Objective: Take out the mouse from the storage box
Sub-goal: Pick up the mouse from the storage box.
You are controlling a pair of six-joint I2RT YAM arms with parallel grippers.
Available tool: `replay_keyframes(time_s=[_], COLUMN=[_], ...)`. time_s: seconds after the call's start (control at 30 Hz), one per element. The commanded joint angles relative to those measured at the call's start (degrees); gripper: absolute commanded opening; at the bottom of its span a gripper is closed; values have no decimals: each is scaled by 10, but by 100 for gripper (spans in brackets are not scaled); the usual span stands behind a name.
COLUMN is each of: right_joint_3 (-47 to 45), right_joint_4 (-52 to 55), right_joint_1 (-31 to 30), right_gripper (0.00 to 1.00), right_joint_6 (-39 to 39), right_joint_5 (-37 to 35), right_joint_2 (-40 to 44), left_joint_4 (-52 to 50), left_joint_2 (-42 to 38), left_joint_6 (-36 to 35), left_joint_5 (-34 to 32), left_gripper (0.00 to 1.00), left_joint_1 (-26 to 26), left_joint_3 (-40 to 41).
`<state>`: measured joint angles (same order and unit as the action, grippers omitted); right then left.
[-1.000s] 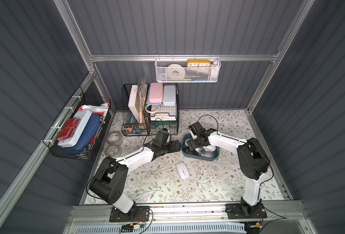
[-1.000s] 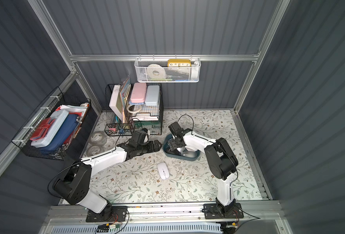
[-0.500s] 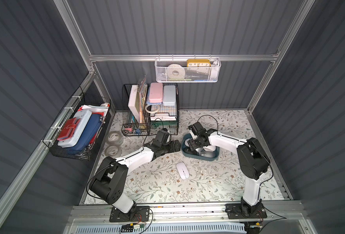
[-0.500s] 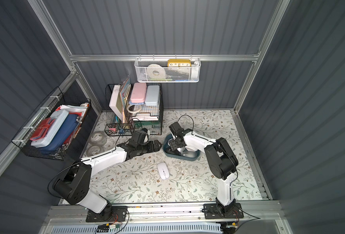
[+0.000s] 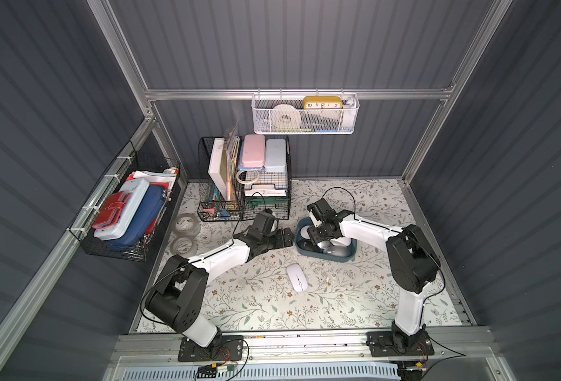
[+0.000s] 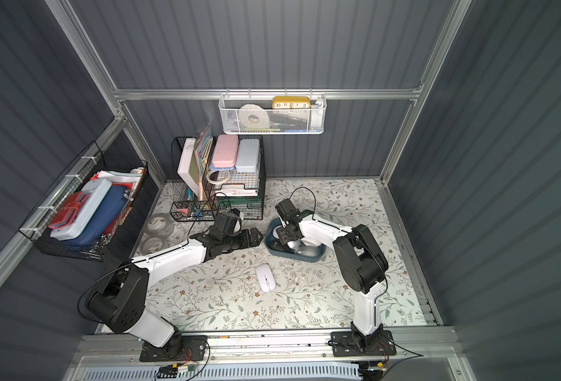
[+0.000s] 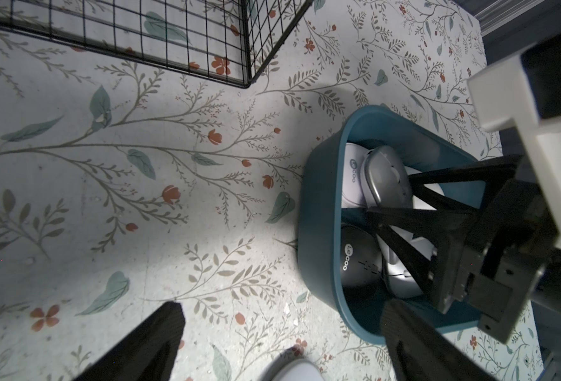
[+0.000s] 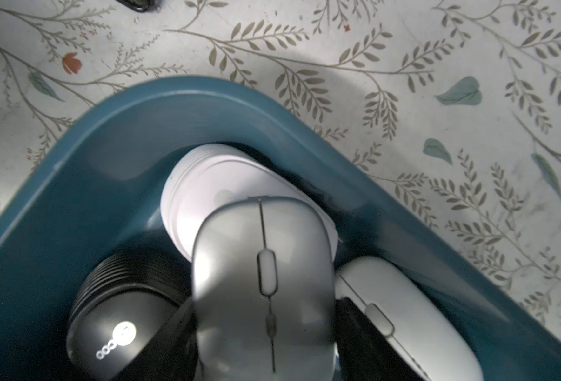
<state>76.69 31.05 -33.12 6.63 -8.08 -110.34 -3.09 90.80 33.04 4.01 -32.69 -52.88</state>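
A white mouse (image 5: 297, 277) lies out on the mat (image 5: 272, 306), nearest the bases. Beyond it the left gripper (image 5: 284, 237) hangs with jaws wide apart, just beside the box (image 5: 332, 258). Inside the box the right gripper (image 5: 319, 238) straddles the grey mouse (image 8: 262, 280), which rests partly on a white mouse (image 8: 124, 330). Whether it pinches, I cannot tell. It should squeeze the flanks squarely, then lift straight up, clear of the wall. The grey mouse is smooth, domed, with a wheel slot.

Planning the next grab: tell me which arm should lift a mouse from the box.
Right: the right gripper is down in the storage box, fingers flanking the grey mouse; the left gripper sits open outside.
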Motion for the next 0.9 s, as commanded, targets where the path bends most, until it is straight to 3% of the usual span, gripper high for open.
replay_keyframes(time_s=[0.0,0.3,0.57,0.87], right_joint_3=[-6,-10,-24,-74], right_joint_4=[0,0,38,96], right_joint_1=[0,0,-13,-84], right_gripper=[64,60,61,60], right_joint_6=[22,36,52,108], right_joint_5=[-8,-14,-27,-76], right_joint_2=[34,34,111,189], left_joint_4=[-16,-20,-22,-24], left_joint_2=[-10,-15,-15,-15], left_joint_6=[-6,-6,-8,-8], left_joint_5=[-6,-13,-17,-20], left_gripper=[99,99,99,99], left_joint_1=[0,0,0,0], left_joint_3=[-1,1,1,-2])
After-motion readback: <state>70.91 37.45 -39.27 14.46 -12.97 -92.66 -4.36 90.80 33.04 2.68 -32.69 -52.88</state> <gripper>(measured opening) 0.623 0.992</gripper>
